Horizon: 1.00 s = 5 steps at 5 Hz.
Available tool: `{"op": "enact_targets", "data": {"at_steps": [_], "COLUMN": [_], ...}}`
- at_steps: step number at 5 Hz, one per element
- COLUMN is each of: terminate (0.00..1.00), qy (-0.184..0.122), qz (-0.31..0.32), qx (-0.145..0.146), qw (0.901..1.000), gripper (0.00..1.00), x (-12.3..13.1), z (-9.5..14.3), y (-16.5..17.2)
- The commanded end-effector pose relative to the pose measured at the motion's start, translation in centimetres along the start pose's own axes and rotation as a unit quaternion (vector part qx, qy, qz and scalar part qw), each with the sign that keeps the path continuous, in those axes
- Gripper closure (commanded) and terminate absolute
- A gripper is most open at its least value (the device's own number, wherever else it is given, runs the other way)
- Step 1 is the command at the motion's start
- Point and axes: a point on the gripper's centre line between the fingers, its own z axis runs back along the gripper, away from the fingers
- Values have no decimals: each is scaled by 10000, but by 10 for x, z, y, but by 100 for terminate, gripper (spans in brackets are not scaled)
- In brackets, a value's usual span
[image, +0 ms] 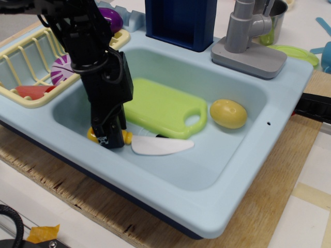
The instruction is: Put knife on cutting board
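Note:
The knife [160, 146] lies low in the light blue toy sink [258, 155], near its front wall. Its white blade points right. Its yellow handle shows on both sides of my black gripper [111, 138]. The gripper comes down from above and is shut on the handle. The lime-green cutting board [158, 106] lies in the sink just behind the knife, handle hole at its right end. The blade's tip sits close under the board's front edge. My arm hides the board's left end.
A yellow egg-shaped toy [228, 113] lies in the sink right of the board. A grey faucet [247, 36] and a dark blue block [181, 20] stand at the back rim. A yellow dish rack [28, 62] with toys is at the left.

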Motion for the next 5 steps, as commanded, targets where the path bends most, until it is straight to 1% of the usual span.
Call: {"op": "enact_targets", "data": {"at_steps": [1,2,3,4,5], "terminate": [0,0,0,0,0], "qy": [117,234,293,492,244], "qz": [56,-38,-161,-430,-869], "qx": [-106,109,277,355,742], "qw": [9999,9997,9991,9972,9932], "gripper": [100,100,100,100,100], "x": [3,10,14,20,27], "z": [0,24,41,64,75], "y": [0,-6,-10,-8,16]}}
